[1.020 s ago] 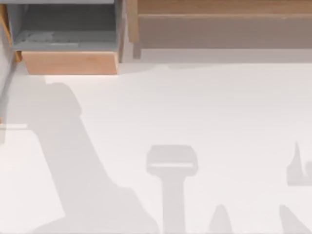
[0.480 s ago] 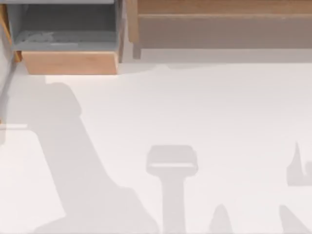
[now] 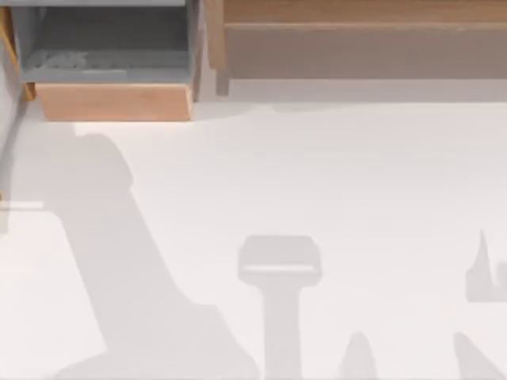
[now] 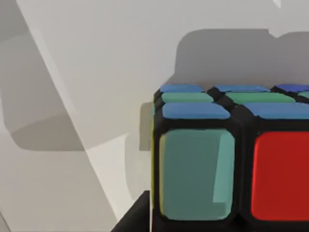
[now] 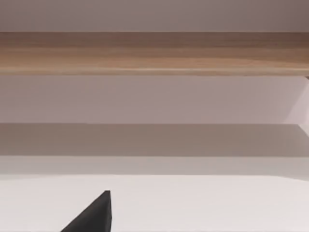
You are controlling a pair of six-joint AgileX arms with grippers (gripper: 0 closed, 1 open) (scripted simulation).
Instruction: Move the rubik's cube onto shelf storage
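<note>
Teal, red and blue stickers crowd the lower right of the left wrist view: the rubik's cube [image 4: 231, 159] sits right up against that camera, over the white table [image 4: 120, 63]. Whether the left gripper clamps it, I cannot tell. Across the top view's upper right runs the shelf storage [image 3: 356, 47], beside a grey-lined box [image 3: 111, 71] at upper left.

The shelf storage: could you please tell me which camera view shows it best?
The top view: the shelf storage runs along the table's far edge at the right, wooden board above a taupe front. The right wrist view shows a close strip of its board and front.
</note>
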